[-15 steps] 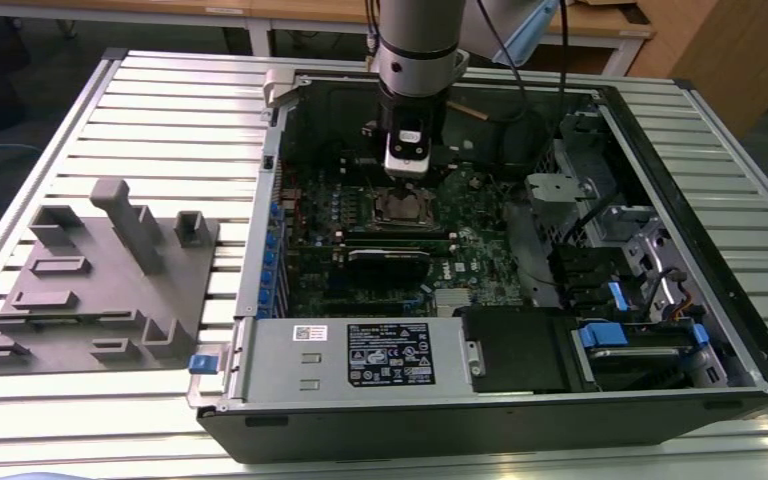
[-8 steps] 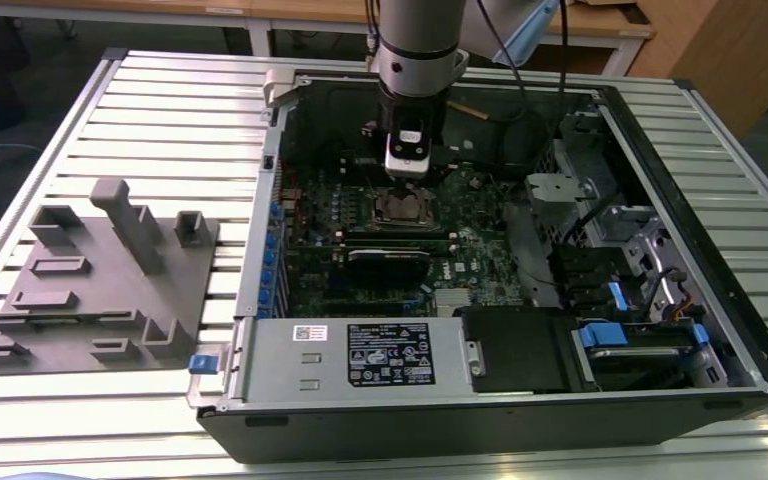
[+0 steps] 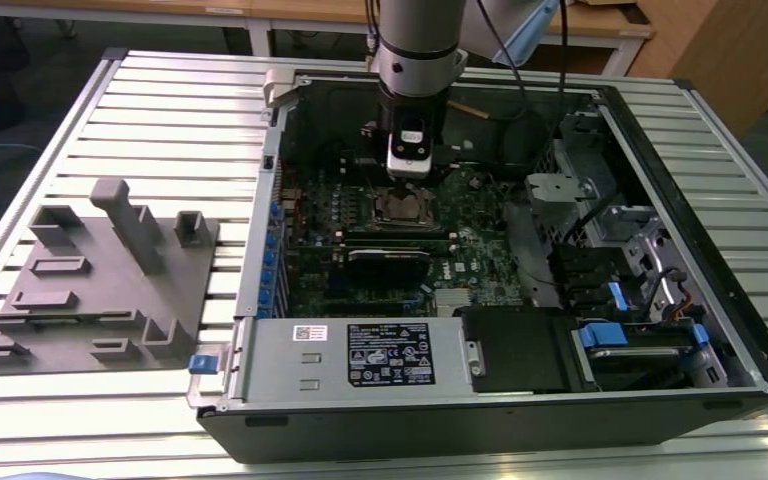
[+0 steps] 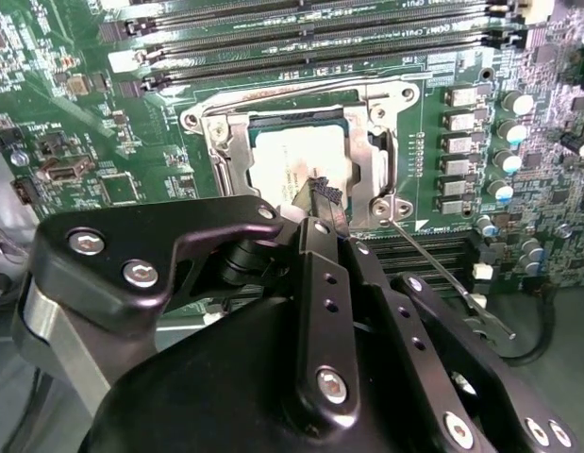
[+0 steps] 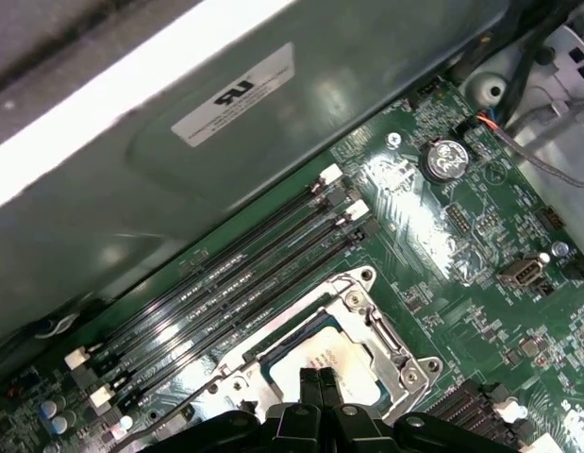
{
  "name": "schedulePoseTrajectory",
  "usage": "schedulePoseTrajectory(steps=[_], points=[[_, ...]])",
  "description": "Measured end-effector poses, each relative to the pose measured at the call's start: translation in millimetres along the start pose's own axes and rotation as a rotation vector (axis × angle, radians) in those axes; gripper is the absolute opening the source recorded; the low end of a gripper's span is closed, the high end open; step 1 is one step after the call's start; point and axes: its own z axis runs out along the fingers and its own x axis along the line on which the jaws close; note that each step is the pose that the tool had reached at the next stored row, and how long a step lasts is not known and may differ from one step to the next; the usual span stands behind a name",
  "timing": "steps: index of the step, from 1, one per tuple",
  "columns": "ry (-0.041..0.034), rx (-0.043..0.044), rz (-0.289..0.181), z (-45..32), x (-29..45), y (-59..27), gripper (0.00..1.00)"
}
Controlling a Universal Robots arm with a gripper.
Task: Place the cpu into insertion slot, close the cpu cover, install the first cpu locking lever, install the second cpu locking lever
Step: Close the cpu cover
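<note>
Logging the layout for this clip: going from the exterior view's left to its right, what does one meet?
Grey moulded fixture → computer case's left wall → insertion slot → silver metal bracket → case's right wall.

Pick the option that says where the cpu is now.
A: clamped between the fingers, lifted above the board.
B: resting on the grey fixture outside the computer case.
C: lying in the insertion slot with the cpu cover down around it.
C: in the second wrist view the cpu lies flat in the insertion slot, framed by the cpu cover. The gripper is over it, shut and holding nothing.
</note>
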Motion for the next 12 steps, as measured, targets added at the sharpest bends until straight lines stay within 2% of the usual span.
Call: schedulePoseTrajectory(steps=[5,12], points=[[0.0042,-0.0016,-0.074,0.1,0.0,0.0,0.11],[0.0045,-0.0017,-0.078,0.1,0.0,0.0,0.11]])
